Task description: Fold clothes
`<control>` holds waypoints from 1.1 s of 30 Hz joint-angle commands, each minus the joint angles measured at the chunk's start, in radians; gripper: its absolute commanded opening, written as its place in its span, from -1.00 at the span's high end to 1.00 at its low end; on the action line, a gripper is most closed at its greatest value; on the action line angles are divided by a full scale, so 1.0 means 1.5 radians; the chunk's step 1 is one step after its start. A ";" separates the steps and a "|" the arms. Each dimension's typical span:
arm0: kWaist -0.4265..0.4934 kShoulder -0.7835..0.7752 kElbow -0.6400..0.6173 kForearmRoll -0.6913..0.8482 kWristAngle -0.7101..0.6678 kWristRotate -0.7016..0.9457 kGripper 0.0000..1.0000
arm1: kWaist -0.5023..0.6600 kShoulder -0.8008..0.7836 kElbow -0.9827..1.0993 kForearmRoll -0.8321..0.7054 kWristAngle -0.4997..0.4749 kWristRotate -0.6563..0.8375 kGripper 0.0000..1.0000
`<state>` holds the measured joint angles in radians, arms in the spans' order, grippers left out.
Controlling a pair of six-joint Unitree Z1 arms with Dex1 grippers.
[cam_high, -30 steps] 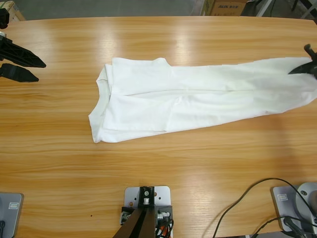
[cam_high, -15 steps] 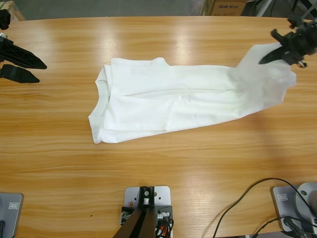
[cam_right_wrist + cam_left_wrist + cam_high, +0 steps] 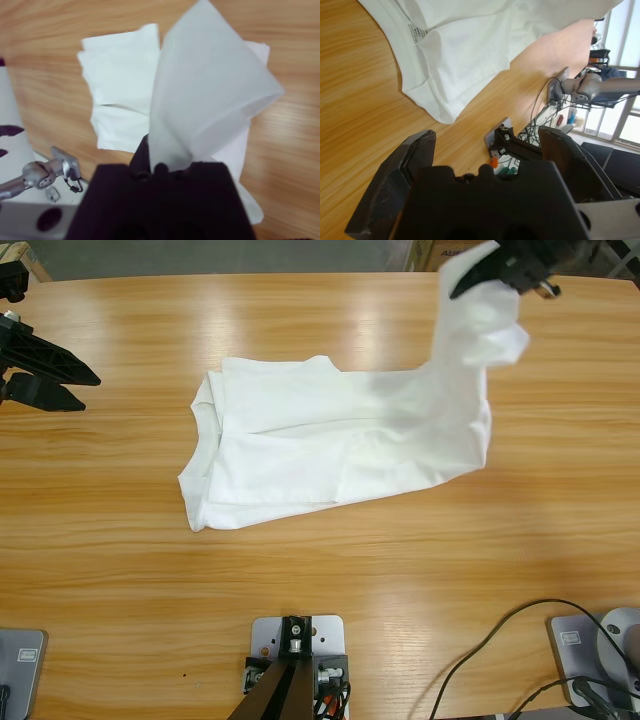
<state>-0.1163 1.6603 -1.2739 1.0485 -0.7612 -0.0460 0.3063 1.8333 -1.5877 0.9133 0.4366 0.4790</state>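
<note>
While most of the shirt (image 3: 300, 440) lies flat on the worktop (image 3: 330, 570) near its middle, one end rises off the wood toward the top right, held up in a loose hanging fold. The right gripper (image 3: 497, 267) has its jaws clamped on that raised end, the cloth spilling out between them in the right wrist view. The left gripper (image 3: 45, 375) sits well apart at the worktop's left edge, jaws spread wide and holding nothing, with the shirt's collar end and its label ahead of it in the left wrist view.
</note>
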 commanded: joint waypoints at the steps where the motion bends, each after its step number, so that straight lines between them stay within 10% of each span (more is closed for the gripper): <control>1: -0.009 0.006 0.025 0.007 -0.003 0.008 -0.60 | 0.092 0.097 -0.034 0.013 -0.007 0.027 1.00; 33: -0.022 0.016 0.022 0.000 -0.004 0.019 -0.60 | 0.315 0.445 -0.620 0.302 0.022 0.054 1.00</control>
<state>-0.1407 1.6603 -1.2678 1.0485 -0.7612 -0.0352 0.7335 2.3691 -2.4142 1.2967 0.4486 0.5470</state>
